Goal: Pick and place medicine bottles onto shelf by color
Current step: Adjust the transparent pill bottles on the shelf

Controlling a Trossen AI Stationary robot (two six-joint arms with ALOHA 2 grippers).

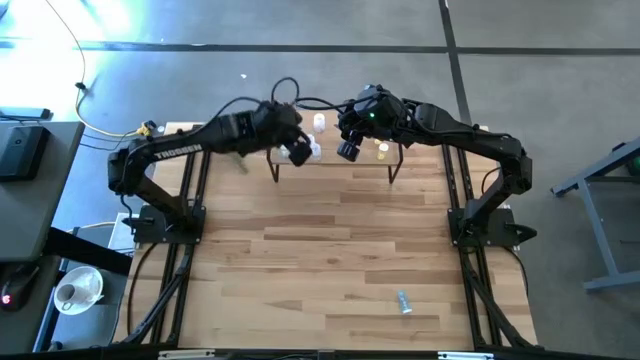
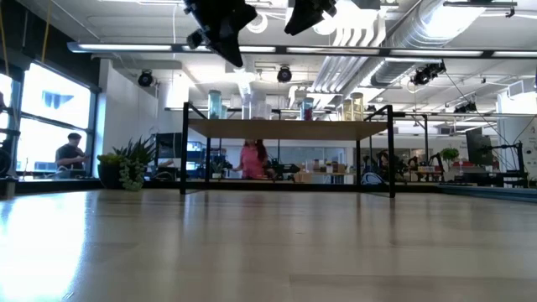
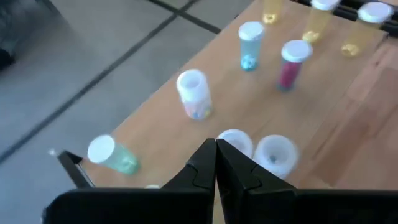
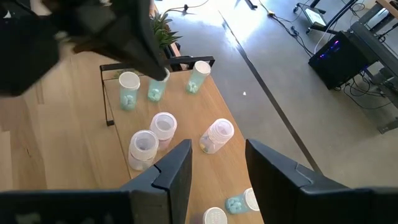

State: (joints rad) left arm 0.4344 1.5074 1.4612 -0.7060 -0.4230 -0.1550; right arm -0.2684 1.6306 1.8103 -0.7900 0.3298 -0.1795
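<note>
Shelf (image 1: 330, 160): we've got it at the far edge of the table (image 1: 330, 260), light wood on thin black legs.
Bottles on shelf (image 4: 163, 125): a bunch standing upright, teal ones grouped at one end, white ones mid-board.
Stray bottle (image 1: 403, 301): lying on its side on the tabletop, well apart from the shelf.
Left gripper (image 3: 216, 163): hovering over the shelf, fingers clenched together, nothing in them as far as we see.
Right gripper (image 4: 217, 163): above the shelf too, fingers parted, empty.
</note>
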